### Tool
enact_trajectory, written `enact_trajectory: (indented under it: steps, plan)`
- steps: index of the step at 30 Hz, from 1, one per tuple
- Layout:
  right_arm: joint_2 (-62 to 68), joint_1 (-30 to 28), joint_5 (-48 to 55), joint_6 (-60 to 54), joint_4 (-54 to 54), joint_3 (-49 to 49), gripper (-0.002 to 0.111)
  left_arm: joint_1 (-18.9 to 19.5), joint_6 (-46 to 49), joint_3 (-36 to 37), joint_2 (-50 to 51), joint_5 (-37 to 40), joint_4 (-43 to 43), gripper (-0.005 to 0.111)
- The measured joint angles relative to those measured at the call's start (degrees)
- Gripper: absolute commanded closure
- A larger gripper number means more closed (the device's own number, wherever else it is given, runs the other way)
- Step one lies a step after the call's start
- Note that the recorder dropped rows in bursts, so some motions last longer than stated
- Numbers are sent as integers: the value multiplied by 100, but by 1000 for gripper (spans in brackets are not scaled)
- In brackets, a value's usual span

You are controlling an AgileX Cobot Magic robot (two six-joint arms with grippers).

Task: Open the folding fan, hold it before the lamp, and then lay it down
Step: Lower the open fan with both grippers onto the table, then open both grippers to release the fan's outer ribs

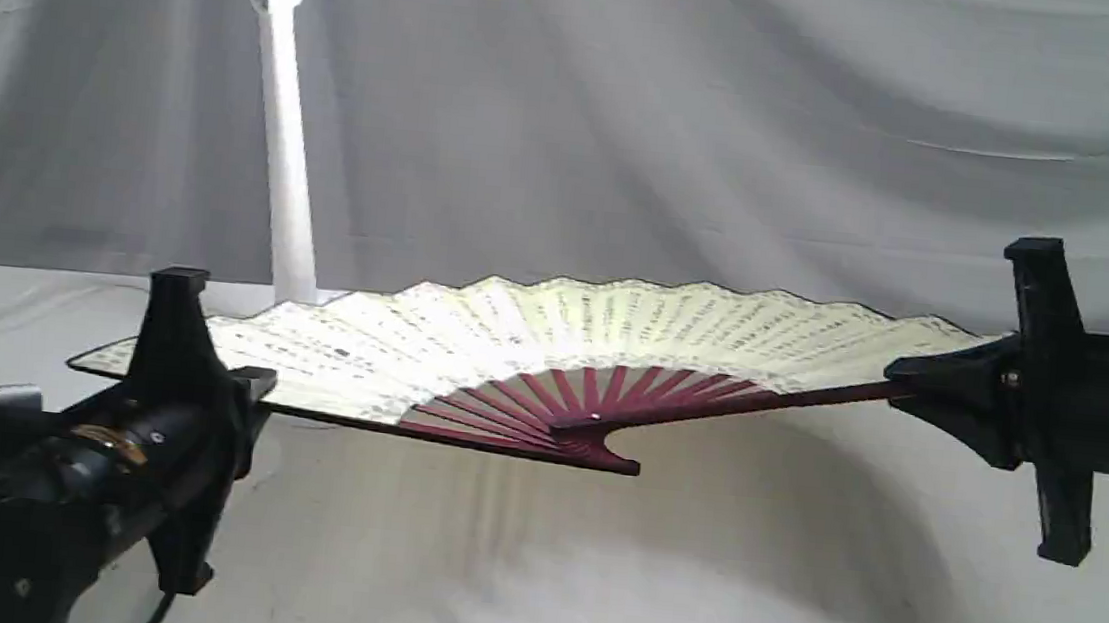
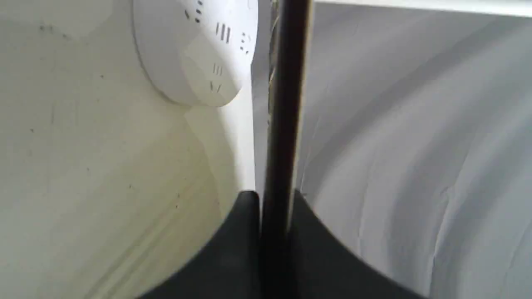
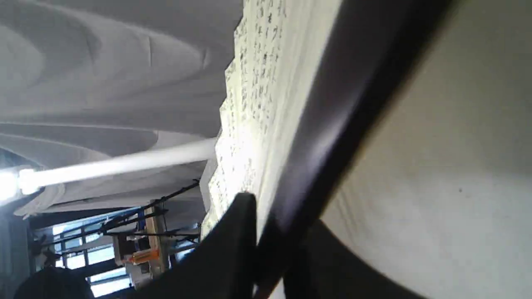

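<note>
Surface [image 1: 711, 586]: a pale cloth-covered surface is spread beneath everything. A soft shadow is thrown on it under the leaf, so the fan appears to be clear of it.
Folding fan [image 1: 613, 327]: it is spread fully open and held almost flat in the air across the middle, with the pivot nearer and the leaf farther. This level pose is judged to suit lowering, with the laying down not yet done.
Lamp [image 1: 283, 147]: it is stood at the far left, behind the fan's left part. Its light bar reaches rightward above the leaf, so the leaf is lit.
Left claw [image 1: 247, 387]: it is closed on the left guard, which is pinched between narrow fingers.
Right claw [image 1: 900, 380]: it is closed on the right guard, so the spread is held from both ends.
</note>
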Motion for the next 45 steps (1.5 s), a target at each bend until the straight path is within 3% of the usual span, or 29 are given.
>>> enact_trajectory:
  steps: [20,27,45]
  plan:
    - [206,-1914,477,-240,-733,0,108,-1056,-264,-1864,1769,-213,-150,107]
    - [206,-2126,455,-308,-874,0,108,-1226,-347,-2106,2075,-271,-182,107]
    - [1221,-2153,487,-1003,-672,0,108,-1239,-232,-2170,2515,-299,-358,107]
